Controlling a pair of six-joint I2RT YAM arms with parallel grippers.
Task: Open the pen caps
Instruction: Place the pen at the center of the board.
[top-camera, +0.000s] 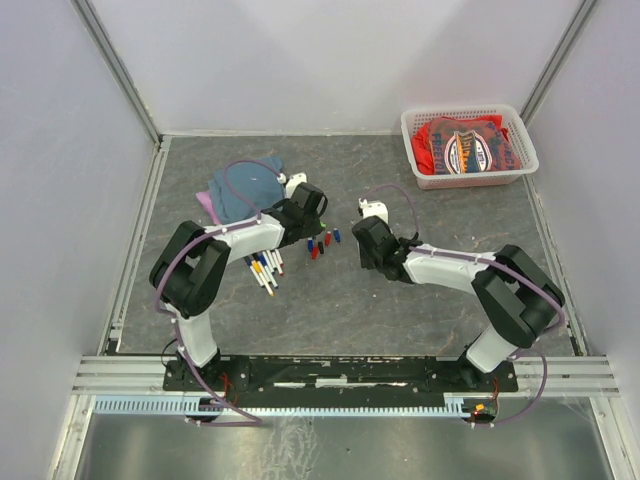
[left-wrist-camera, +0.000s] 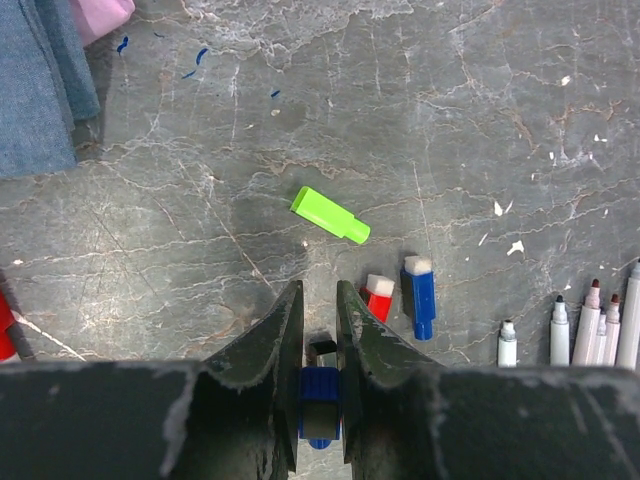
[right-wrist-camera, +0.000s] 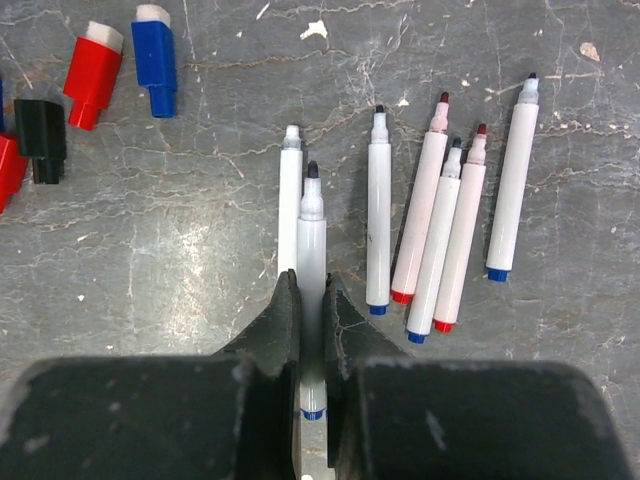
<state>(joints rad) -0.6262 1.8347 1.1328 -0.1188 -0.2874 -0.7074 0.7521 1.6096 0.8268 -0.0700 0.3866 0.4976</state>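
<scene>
- Left wrist cam: the left tool (left-wrist-camera: 318, 292) is narrow, jaws pinched on a held blue cap (left-wrist-camera: 320, 400) that sits deep between them. There's a small black bit (left-wrist-camera: 322, 347) just ahead of it, and I can't tell what it is.
- Same view, out on the counter (left-wrist-camera: 450, 120): a green cap (left-wrist-camera: 330, 215) lies by itself at an angle. Closer in, a red cap (left-wrist-camera: 377, 297) and a loose blue cap (left-wrist-camera: 420, 297) lie side by side, just about touching.
- Right wrist cam shows what the left one can't: the right tool (right-wrist-camera: 310, 285) is clamped on a white pen (right-wrist-camera: 312, 235). The pen is uncapped, with its dark tip pointing away and its blue end back between the fingers.
- Another bare pen (right-wrist-camera: 290, 200) lies right against the held one, and a row of bare pens (right-wrist-camera: 440, 230) lies flat off to the other side.
- The right wrist view catches the black cap (right-wrist-camera: 40, 140), plus a second red cap (right-wrist-camera: 8, 170) cut off at the frame edge.
- Top cam: the caps are just coloured specks between the two tools, so you can't read either grip from up there.
- It does show the far corner though — a basket (top-camera: 415, 150) with a red cloth (top-camera: 465, 145) in it.
- There's also a blue cloth (top-camera: 240, 190) bunched up beside the left arm.
</scene>
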